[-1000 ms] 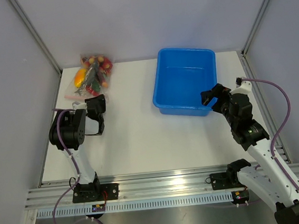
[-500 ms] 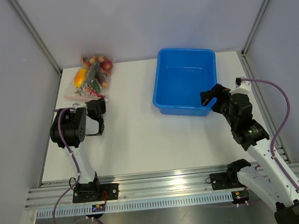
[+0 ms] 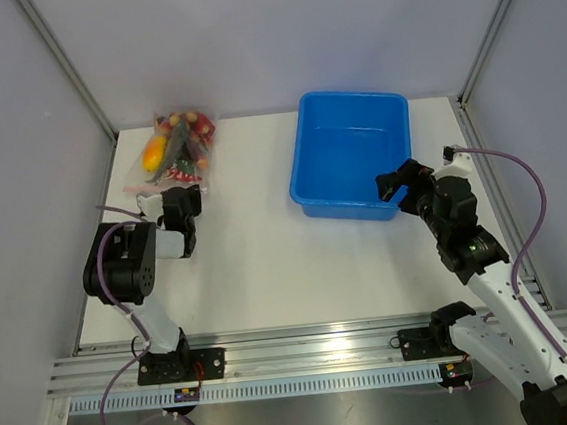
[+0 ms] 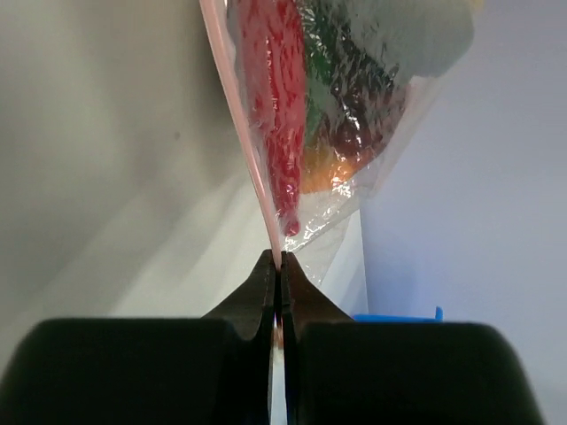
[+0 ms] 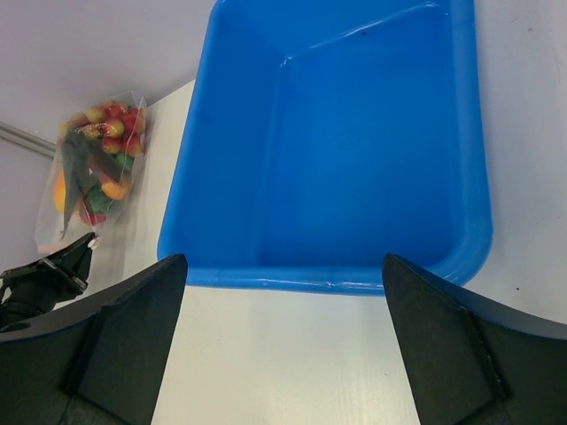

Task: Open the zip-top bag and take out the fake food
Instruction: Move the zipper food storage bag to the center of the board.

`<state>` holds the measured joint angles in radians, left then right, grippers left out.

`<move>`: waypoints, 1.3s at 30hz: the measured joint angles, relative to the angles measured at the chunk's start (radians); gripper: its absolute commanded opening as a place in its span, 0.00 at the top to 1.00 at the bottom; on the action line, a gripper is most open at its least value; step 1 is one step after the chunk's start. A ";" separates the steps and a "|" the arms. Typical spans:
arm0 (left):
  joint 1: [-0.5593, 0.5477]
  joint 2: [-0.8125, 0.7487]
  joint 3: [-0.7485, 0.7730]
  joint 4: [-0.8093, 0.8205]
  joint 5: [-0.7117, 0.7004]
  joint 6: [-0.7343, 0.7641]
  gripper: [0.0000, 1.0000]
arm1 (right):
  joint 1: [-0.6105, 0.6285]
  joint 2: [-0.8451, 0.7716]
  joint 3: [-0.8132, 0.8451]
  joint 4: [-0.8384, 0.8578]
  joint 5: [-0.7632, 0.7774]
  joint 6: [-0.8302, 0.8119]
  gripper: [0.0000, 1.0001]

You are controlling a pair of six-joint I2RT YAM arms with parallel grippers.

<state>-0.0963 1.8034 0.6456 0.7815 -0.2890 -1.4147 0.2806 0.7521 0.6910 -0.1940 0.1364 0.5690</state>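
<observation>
Now that our left gripper (image 4: 281,259) has just clamped shut, we are holding the bag (image 3: 172,151) by its zipper edge, upper left of the top view, food (image 5: 99,155) inside; our open right gripper (image 3: 397,178) is waiting to pull.

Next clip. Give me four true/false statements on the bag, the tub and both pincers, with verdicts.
1. The left pincer is shut on the zipper edge of the zip-top bag. True.
2. The right pincer is clamped on the blue tub. False: it is open by the tub's near right corner and holds nothing.
3. The fake food lies in the blue tub. False: the tub is empty; the food is inside the bag.
4. The bag is at the far left corner of the table. True.
</observation>
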 measured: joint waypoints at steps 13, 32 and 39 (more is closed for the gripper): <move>-0.166 -0.306 0.064 -0.527 -0.072 -0.024 1.00 | 0.000 0.046 0.000 0.022 -0.107 -0.002 0.00; -0.274 -0.554 0.179 -1.151 -0.093 -0.021 1.00 | 0.058 0.231 -0.004 0.283 -0.486 -0.083 0.01; -0.321 -0.719 0.184 -1.268 -0.093 -0.002 1.00 | 0.165 0.301 0.004 0.363 -0.523 -0.158 0.04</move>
<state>-0.4175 1.0847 0.8299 -0.4870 -0.3817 -1.4166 0.4454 1.0531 0.6949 0.1692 -0.3862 0.4114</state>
